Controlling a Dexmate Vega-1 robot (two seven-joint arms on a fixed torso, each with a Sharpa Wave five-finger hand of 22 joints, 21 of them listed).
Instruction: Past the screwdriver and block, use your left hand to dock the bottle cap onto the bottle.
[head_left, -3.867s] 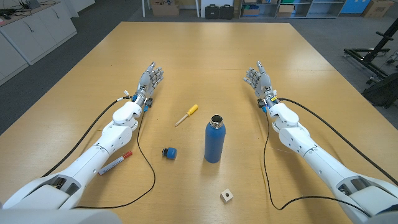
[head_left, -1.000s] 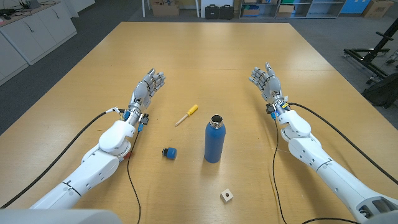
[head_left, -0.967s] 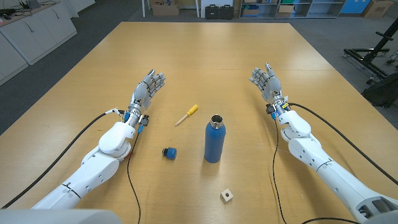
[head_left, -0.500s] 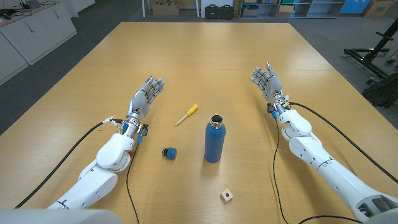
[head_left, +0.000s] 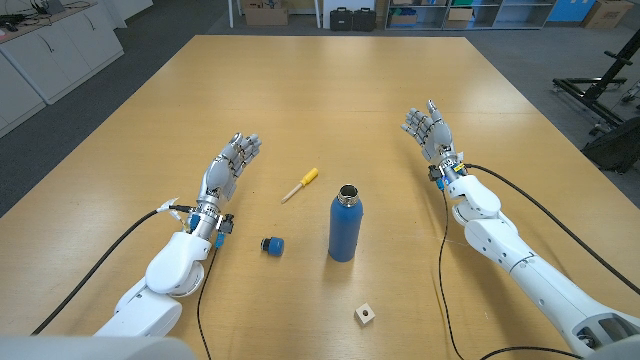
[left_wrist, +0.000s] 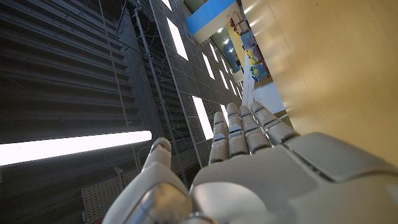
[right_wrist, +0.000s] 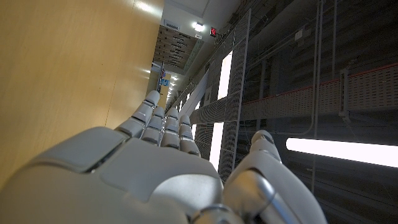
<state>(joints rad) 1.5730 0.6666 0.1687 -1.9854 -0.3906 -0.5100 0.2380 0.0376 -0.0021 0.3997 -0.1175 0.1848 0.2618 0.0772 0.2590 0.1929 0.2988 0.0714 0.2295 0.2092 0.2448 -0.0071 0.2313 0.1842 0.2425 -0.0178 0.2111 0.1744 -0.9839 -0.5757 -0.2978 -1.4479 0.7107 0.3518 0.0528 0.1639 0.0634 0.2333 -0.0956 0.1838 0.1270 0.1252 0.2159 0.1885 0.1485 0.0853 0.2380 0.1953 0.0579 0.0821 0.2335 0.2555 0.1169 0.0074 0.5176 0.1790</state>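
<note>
Both robot hands hold nothing, fingers extended: left robot hand (head_left: 226, 166), right robot hand (head_left: 427, 129). The blue cap (head_left: 272, 245) lies on the tabletop (head_left: 330, 90) beside the upright blue bottle (head_left: 344, 225), near the screwdriver (head_left: 299, 185).

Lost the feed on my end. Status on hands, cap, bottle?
Left hand open, holding nothing. Right hand open, off to the side. Bottle cap on table, undocked; bottle upright, mouth open. Screwdriver and block lie clear of cap.
</note>
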